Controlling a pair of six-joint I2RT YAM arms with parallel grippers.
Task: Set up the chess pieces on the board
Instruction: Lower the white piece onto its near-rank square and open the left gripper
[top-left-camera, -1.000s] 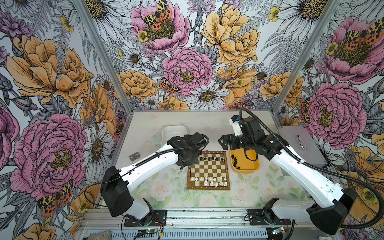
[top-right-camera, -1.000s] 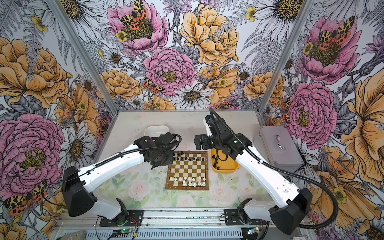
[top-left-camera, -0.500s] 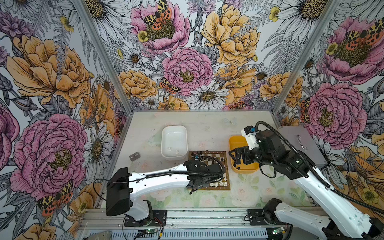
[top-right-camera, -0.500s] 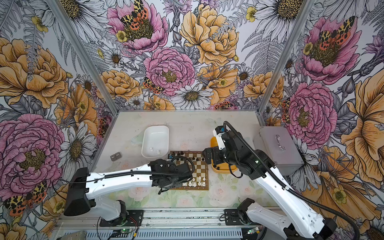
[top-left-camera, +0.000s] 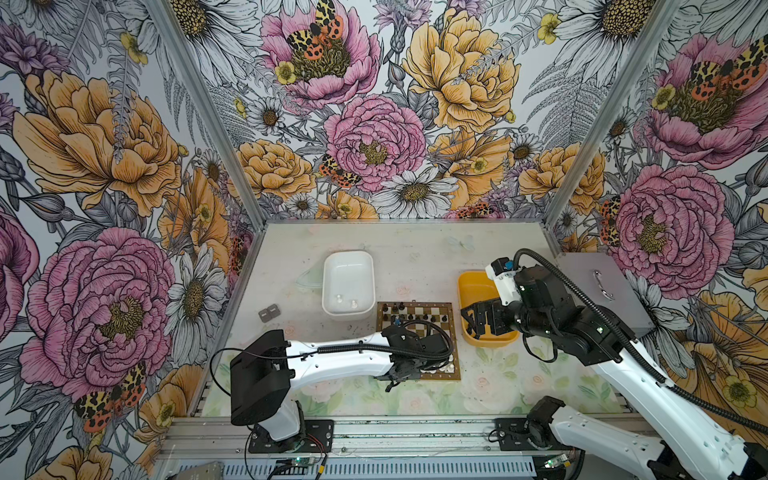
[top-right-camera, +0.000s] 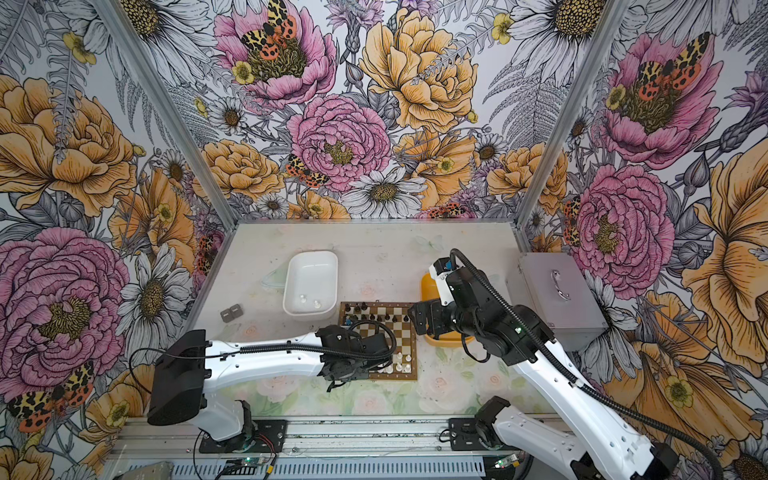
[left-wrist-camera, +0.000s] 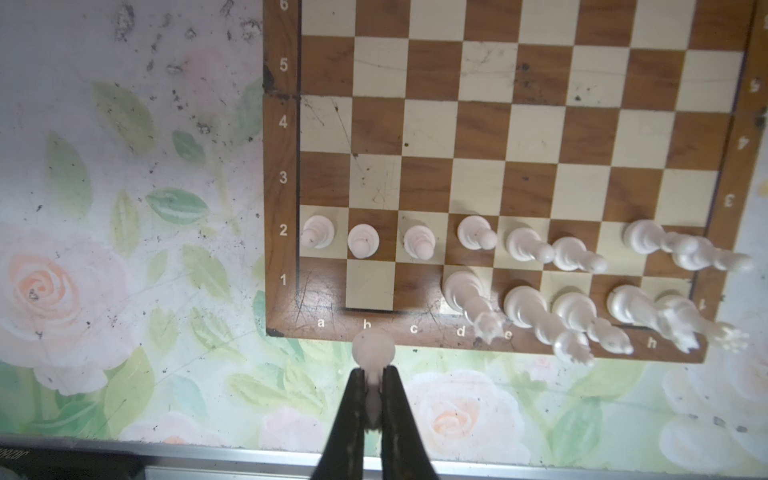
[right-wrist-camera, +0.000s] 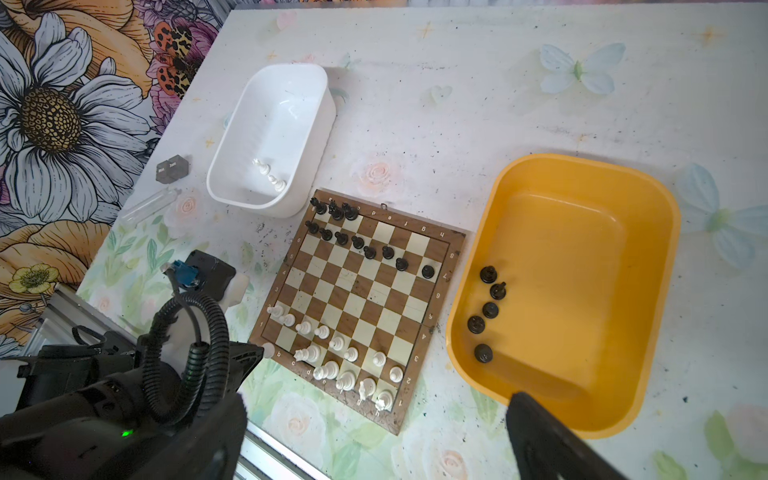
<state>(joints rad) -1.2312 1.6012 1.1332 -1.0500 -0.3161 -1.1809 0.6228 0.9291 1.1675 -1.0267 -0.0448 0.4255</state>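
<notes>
The board (top-left-camera: 455, 332) (top-right-camera: 409, 332) lies mid-table, its near half hidden by my left arm in both top views. My left gripper (left-wrist-camera: 373, 376) is shut on a white chess piece (left-wrist-camera: 373, 351), just off the board's near border by the letter b. White chess pieces (left-wrist-camera: 478, 232) stand on the two near rows, and the three corner squares by a, b and c (left-wrist-camera: 370, 286) are bare. Black chess pieces (right-wrist-camera: 357, 241) line the far rows. My right gripper (top-left-camera: 471, 322) (right-wrist-camera: 374, 449) hangs open over the near end of the yellow tray (right-wrist-camera: 582, 174), which holds several black pieces (right-wrist-camera: 488, 309).
A white tray (top-left-camera: 348, 266) with two white pieces (right-wrist-camera: 270, 174) sits at the board's far left corner. A grey metal box (top-left-camera: 602, 291) stands at the right edge. Two small dark cubes (top-left-camera: 269, 312) and a clear tube (right-wrist-camera: 145, 203) lie at the left.
My left arm has swung from the board's far left corner by the white tray down to its near edge. My right arm has pulled back toward the near end of the yellow tray.
</notes>
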